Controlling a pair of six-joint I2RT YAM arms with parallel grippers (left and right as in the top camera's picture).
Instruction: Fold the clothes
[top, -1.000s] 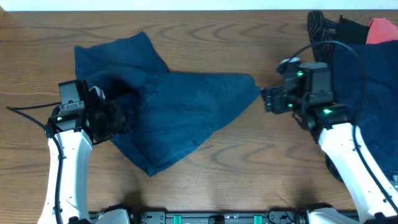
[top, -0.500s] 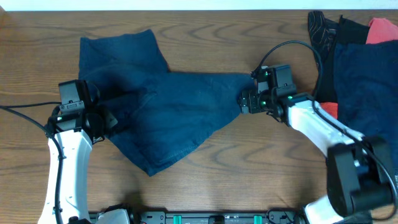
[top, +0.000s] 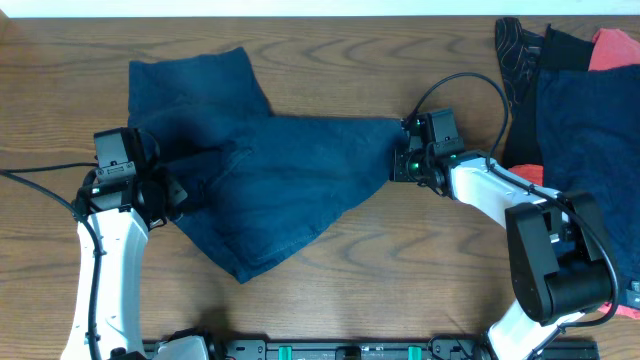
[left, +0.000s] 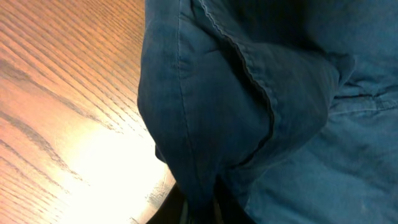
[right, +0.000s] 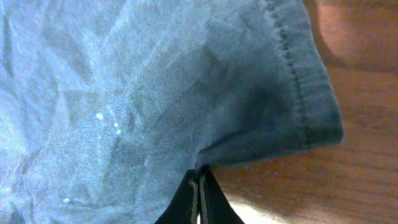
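My left tool (top: 172, 196) pinches the shorts (top: 285, 185) at nine o'clock; my right tool (top: 397, 166) pinches their three o'clock hem.

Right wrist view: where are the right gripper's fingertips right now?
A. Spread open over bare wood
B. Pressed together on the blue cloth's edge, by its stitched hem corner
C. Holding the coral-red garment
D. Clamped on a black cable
B: the right wrist view shows the right gripper with its fingertips together, pinching the edge of the navy shorts just beside the hemmed corner, with wood to the right.
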